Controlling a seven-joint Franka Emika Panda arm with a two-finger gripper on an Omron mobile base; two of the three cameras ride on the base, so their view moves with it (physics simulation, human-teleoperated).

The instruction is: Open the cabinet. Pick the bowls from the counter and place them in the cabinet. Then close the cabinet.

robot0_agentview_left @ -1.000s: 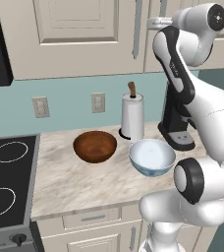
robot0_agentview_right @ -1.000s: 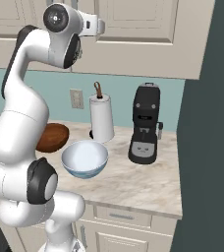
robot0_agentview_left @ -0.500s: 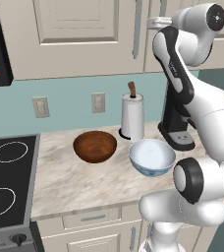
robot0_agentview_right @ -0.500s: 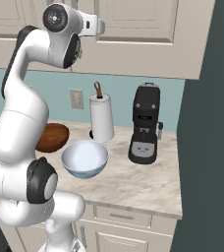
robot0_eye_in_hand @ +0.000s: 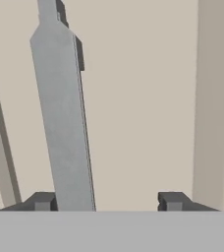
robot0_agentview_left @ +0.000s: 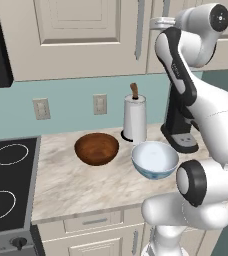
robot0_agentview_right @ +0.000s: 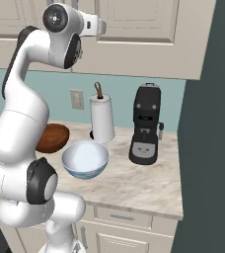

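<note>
White arm reaches up to the large beige wall cabinet with raised-panel doors (robot0_agentview_left: 81, 35), doors shut; in hand view the two-finger gripper (robot0_eye_in_hand: 105, 201) sits right at a door face, jaws spread apart, long vertical silver bar handle (robot0_eye_in_hand: 65, 123) standing between them, close against the inner side of the left dark fingertip (robot0_eye_in_hand: 41, 201), clear gap to the right one; whether the left tip touches the bar, cannot tell; nothing clamped; 2 bowls on the beige marbled stone counter (robot0_agentview_left: 81, 182): dark brown glossy wooden bowl (robot0_agentview_left: 96, 148) left, white bowl with blue patterned outside (robot0_agentview_left: 154, 159) right and nearer the front edge, near each other but apart, both upright; white paper towel roll on a brown-topped holder (robot0_agentview_left: 135, 119) behind them by the teal wall; black coffee machine (robot0_agentview_right: 146, 123) right of the roll; black stovetop with white rings (robot0_agentview_left: 3, 190) at counter's left end.
</note>
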